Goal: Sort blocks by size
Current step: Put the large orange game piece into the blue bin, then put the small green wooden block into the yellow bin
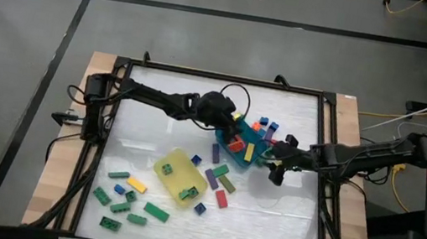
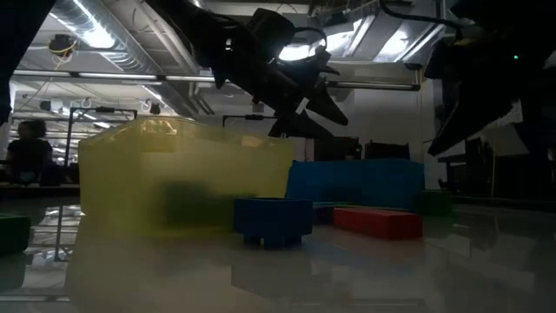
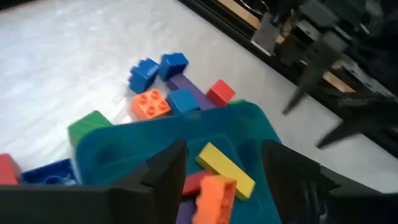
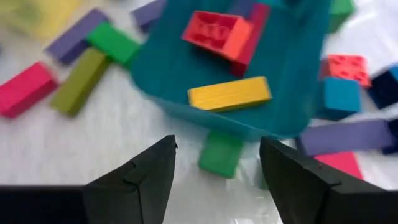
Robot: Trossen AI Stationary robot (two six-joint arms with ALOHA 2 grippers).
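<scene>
The teal-blue tray lies mid-table and holds a yellow bar and a red-and-orange block. My left gripper hovers open above the tray's far-left part; in its wrist view its fingers stand either side of the yellow bar and the orange block, without touching them. My right gripper hangs open over the table at the tray's near-right side. A green block lies on the table ahead of it.
A yellow tray with green blocks lies near the table's middle-left. Green blocks and a yellow one are scattered at the near left. Purple, green and red bars lie near the teal tray, and small blocks beyond it. A black frame borders the table.
</scene>
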